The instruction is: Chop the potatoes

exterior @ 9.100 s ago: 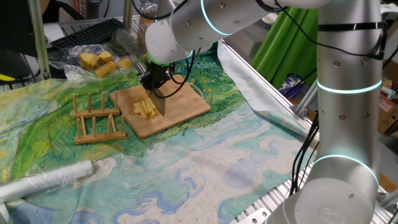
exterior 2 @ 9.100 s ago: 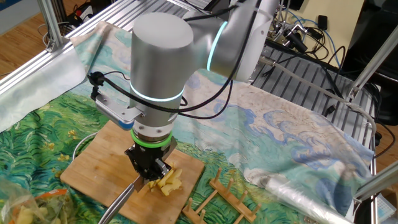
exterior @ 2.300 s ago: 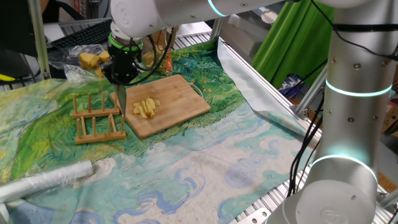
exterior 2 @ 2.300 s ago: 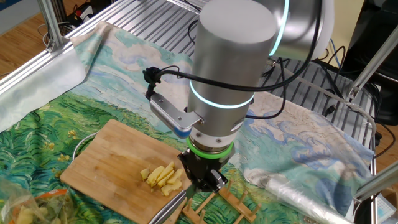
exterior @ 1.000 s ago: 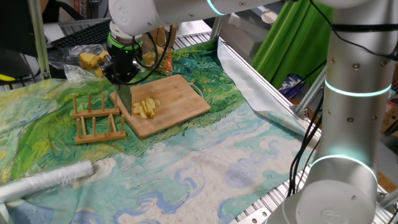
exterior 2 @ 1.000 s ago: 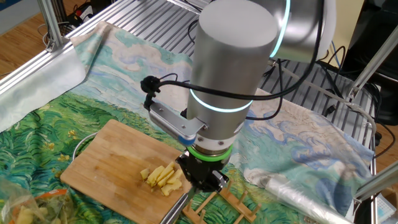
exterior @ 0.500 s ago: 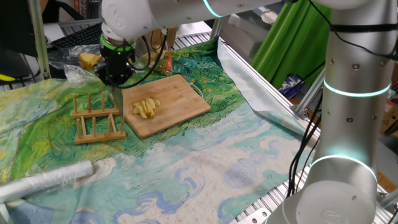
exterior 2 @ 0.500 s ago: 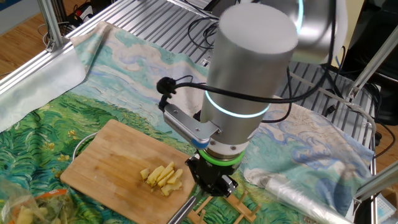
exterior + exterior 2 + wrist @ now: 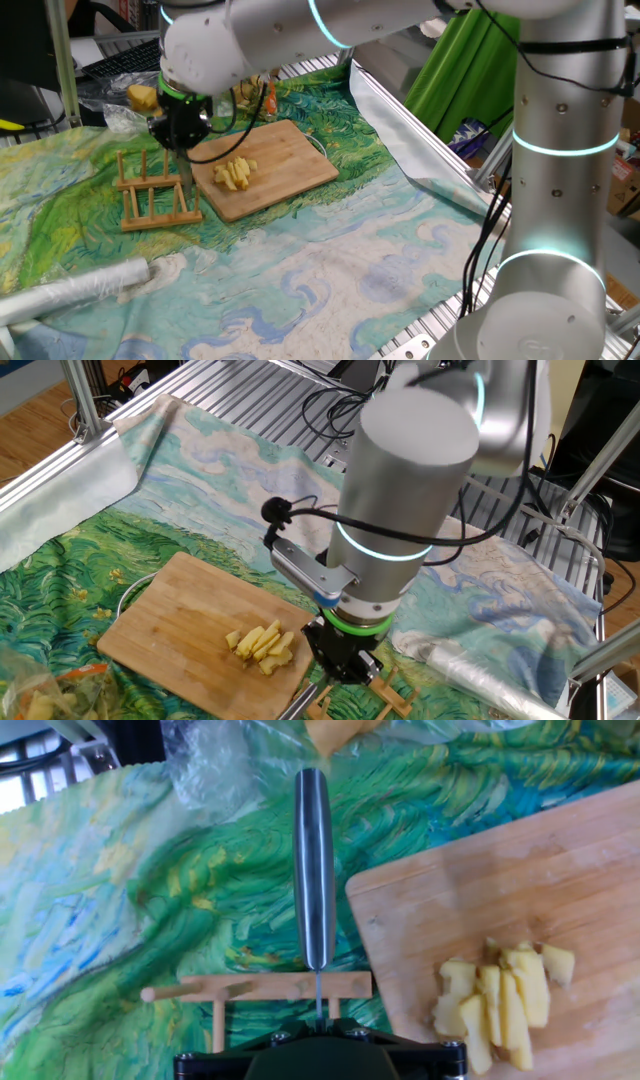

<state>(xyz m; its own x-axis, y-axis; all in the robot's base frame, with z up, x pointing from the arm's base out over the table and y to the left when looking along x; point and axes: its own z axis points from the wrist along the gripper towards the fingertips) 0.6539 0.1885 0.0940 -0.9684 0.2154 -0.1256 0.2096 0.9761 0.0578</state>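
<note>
I've got the gripper (image 9: 180,140) pointing straight down over the wooden rack (image 9: 155,189), jaws pinched tight on the knife (image 9: 314,870). In the hand view the blade hangs edge-on below the fingers, the handle's near end right at the rack's top bar (image 9: 262,987); I can't tell if it touches. In one fixed view the blade sits among the rack's upright pegs, just beside the left edge of the cutting board (image 9: 290,170). The potatoes (image 9: 234,173) are a small cluster of pale-yellow sticks and slices lying on the board, clear of the knife. In the other fixed view they (image 9: 264,646) sit near the board's edge closest to the arm. More yellow chunks (image 9: 142,97) sit in a plastic bag behind the rack. Patterned green-blue cloth (image 9: 330,260) covers the table, with a rolled clear plastic sheet (image 9: 75,291) at the near left.
</note>
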